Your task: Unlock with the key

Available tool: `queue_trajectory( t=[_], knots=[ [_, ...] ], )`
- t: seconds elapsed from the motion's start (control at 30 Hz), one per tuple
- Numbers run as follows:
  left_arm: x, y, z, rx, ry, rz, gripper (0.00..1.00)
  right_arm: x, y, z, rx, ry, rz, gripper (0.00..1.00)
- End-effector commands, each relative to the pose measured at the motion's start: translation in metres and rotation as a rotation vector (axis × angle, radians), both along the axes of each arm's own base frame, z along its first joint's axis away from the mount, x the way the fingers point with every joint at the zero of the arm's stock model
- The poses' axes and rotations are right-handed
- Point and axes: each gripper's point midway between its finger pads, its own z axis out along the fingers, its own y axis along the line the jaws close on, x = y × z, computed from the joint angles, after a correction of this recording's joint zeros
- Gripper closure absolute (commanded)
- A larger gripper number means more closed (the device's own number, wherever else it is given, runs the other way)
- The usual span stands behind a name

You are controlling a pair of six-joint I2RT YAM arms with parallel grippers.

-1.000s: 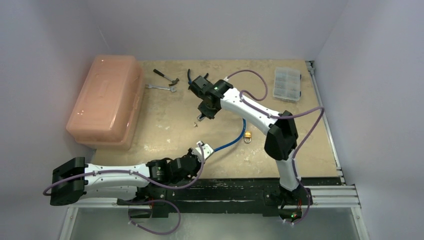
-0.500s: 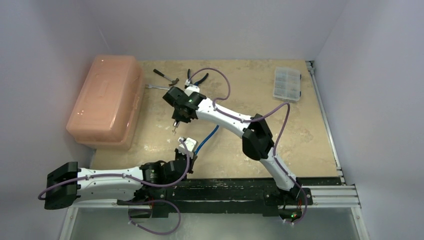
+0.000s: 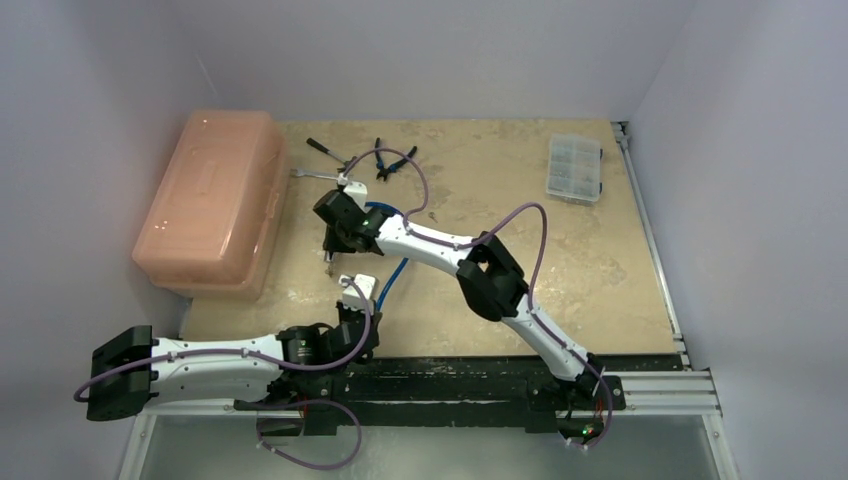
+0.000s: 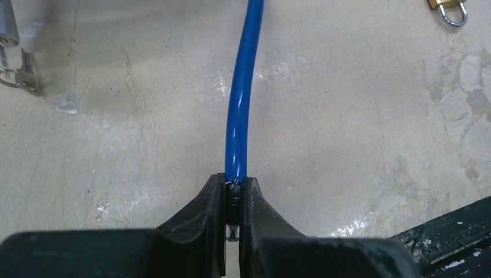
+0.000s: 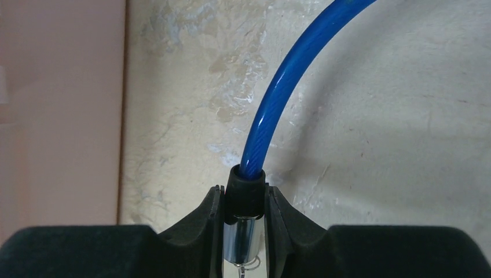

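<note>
1. Top view: the right arm (image 3: 430,240) is stretched way over to the left side of the beige stone-look bench (image 3: 580,270). The left arm (image 3: 220,362) lies along the near edge, and a thick glossy blue cable (image 3: 392,272) runs between their ends. There's a big translucent pink plastic box (image 3: 210,200) on the left, with dark-handled pliers (image 3: 390,160) and a silver open-end wrench (image 3: 318,174) at the back.
2. Left wrist view: the left fingers (image 4: 213,200) are clenched on the cable's thin metal tip. The tiny silvery metal key bunch on a ring (image 4: 23,78) is at the far left edge, right under a shiny metal barrel (image 4: 7,26). Can't tell if it dangles or rests on the bench. A small brass padlock with a silver shackle (image 4: 449,7) lies top right, well apart from the cable.
3. Right wrist view: the right fingers (image 5: 214,205) are grasping the cable's other end by its black collar (image 5: 245,185), with the barrel just below it between them.
</note>
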Motion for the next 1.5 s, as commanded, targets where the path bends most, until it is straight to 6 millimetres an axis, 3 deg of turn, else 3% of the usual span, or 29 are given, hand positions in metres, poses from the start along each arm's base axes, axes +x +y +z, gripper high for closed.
queue_trajectory(
  t=[0.0,0.07,0.23,0.4,0.53,0.7,0.97,1.23,1.47],
  knots=[
    [0.011,0.001,0.011,-0.056,-0.034,0.069,1.0,0.016,0.011,0.009,0.051,-0.09,0.087,1.0],
    [0.011,-0.001,0.009,-0.054,-0.028,0.062,1.0,0.016,0.009,-0.001,0.057,-0.054,0.121,0.98],
    [0.016,-0.003,0.004,-0.053,-0.003,0.068,1.0,0.014,0.004,-0.011,0.123,0.036,0.208,0.65],
    [0.023,-0.007,-0.001,-0.05,0.02,0.078,1.0,0.014,-0.002,0.015,0.12,-0.023,0.263,0.19],
    [0.027,-0.008,-0.006,-0.016,0.034,0.094,1.0,0.018,-0.011,0.042,0.104,-0.081,0.284,0.02],
    [0.036,-0.019,0.0,-0.045,0.023,0.097,1.0,0.024,-0.034,0.068,0.07,-0.115,0.271,0.01],
    [0.055,-0.028,0.004,-0.047,0.018,0.106,1.0,0.041,-0.111,0.1,-0.021,-0.176,0.137,0.01],
    [0.088,-0.04,-0.003,-0.042,0.047,0.101,0.98,0.043,-0.215,0.101,-0.212,-0.211,-0.091,0.01],
    [0.104,-0.042,-0.024,0.0,0.101,0.089,0.82,0.021,-0.283,0.094,-0.3,-0.253,-0.2,0.01]
  ],
)
